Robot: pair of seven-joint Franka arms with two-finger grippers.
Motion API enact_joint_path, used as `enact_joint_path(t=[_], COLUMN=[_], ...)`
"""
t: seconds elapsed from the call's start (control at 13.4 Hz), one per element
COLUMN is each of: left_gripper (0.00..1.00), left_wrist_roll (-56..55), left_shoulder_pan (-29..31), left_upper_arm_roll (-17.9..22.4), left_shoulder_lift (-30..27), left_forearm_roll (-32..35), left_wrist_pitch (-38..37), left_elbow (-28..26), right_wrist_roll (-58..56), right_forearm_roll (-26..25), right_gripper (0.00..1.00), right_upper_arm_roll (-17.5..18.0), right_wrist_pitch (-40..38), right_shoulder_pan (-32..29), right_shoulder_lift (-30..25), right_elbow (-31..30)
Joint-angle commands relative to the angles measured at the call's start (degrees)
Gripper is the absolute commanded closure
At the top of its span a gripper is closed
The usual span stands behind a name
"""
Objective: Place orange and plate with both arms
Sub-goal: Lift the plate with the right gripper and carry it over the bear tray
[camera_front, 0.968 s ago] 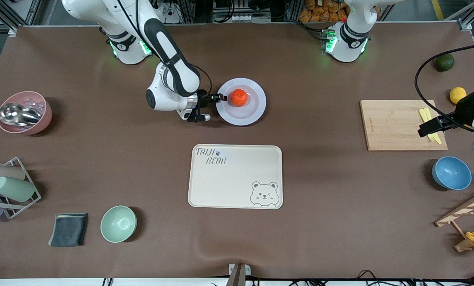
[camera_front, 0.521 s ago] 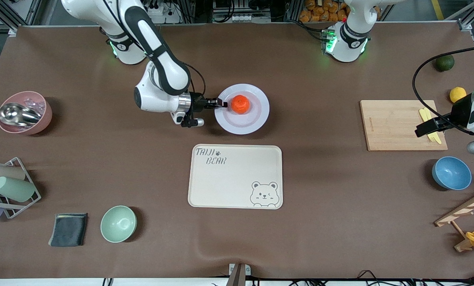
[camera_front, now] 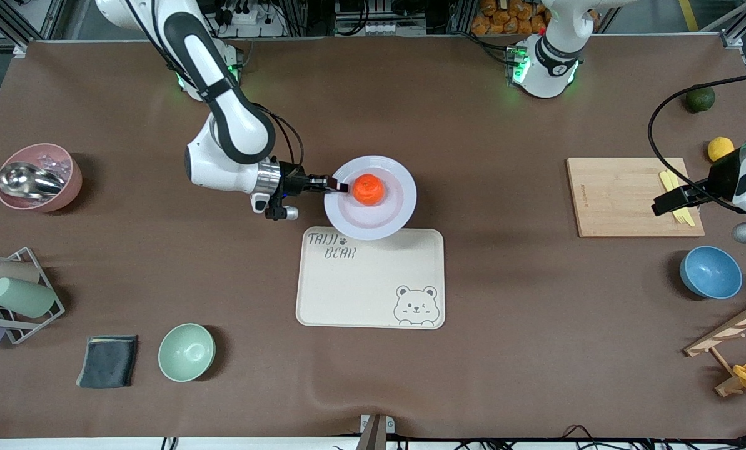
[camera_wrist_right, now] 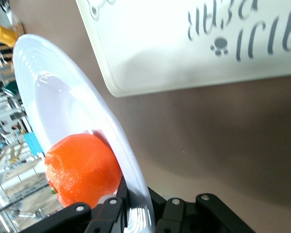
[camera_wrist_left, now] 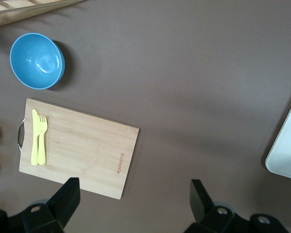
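The red-orange orange [camera_front: 368, 189] sits on the pale lavender-white plate [camera_front: 393, 214]. My right gripper [camera_front: 339, 187] is shut on the plate's rim at the side toward the right arm's end and holds the plate in the air over the tray's edge. In the right wrist view the rim [camera_wrist_right: 128, 171] runs between the jaws, with the orange [camera_wrist_right: 82, 170] on it. My left gripper [camera_front: 663, 205] is open and empty, up over the cutting board's edge [camera_wrist_left: 106, 160]; the left arm waits.
The beige bear-print tray [camera_front: 371, 277] lies in the table's middle. A wooden cutting board [camera_front: 623, 197] with yellow cutlery, a blue bowl [camera_front: 710, 272], a lemon [camera_front: 720, 149] and a dark green fruit [camera_front: 700, 98] are at the left arm's end. A green bowl [camera_front: 186, 352], cloth [camera_front: 108, 360], pink bowl [camera_front: 38, 177] and cup rack [camera_front: 10, 297] are at the right arm's end.
My right gripper has carried the plate with the orange toward the front camera, from the bare table to over the tray's edge. The left arm has barely moved.
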Motion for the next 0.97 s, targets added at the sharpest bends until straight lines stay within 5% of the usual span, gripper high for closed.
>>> enact_joint_path(t=[0.0, 0.3, 0.67, 0.89], left_gripper=[0.0, 0.0, 0.0, 0.0], left_wrist_roll=[-0.29, 0.68, 0.77, 0.77], left_shoulder_pan=[1.03, 2.26, 2.26, 2.26], left_upper_arm_roll=[-0.22, -0.31, -0.31, -0.31], left_shoulder_lift=[-0.88, -1.49, -1.58, -1.32], left_forearm_roll=[0.74, 0.39, 0.3, 0.39], left_wrist_pitch=[0.19, -0.08, -0.16, 0.1], left_elbow=[-1.02, -1.73, -1.82, -1.64], right_wrist_roll=[9.26, 23.95, 25.21, 24.86], right_forearm_roll=[-5.54, -15.84, -15.68, -14.97], right_gripper=[1.0, 1.0, 1.0, 1.0], right_upper_arm_roll=[0.62, 0.71, 0.71, 0.89], right_wrist_pitch=[-0.27, -0.88, -1.15, -1.06], right_shoulder_pan=[-1.2, -2.88, -4.37, -4.11], right_shoulder_lift=[2.43, 9.89, 20.88, 23.01], right_elbow=[6.76, 19.94, 31.64, 32.45])
